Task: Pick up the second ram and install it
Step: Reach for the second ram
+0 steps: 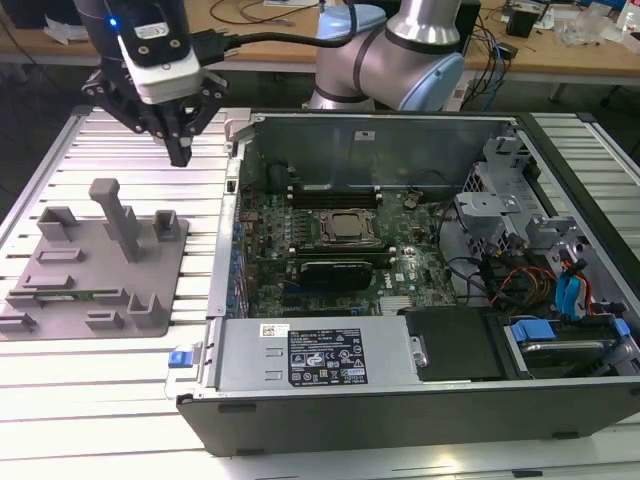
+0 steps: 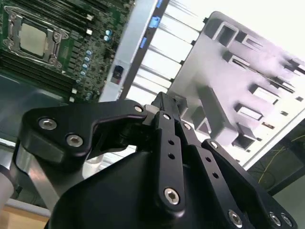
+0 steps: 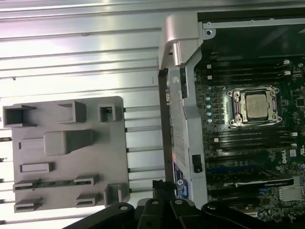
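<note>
Hovering high, gripper [image 1: 181,155] empty, second ram [image 1: 75,295] not yet picked.
Nearest cam: ram sits on edge in a slot of grey fixture plate [image 1: 100,272], prob so fingers can pinch it from above. Further back, gripper hangs near plate's case-side corner, fingers pressed together, nothing btwn. Alongside, open PC case [image 1: 380,118] w/ motherboard [image 1: 420,240] awaiting it.

Black tool [image 2: 163,101] in foreground, grey fixture plate [image 2: 217,62] beyond, motherboard [image 2: 71,57] beside slatted table [image 2: 159,64]

Slotted alu table [image 1: 100,400] carries grey fixture plate [image 1: 100,272] & open PC case [image 1: 400,425], side by side
</note>
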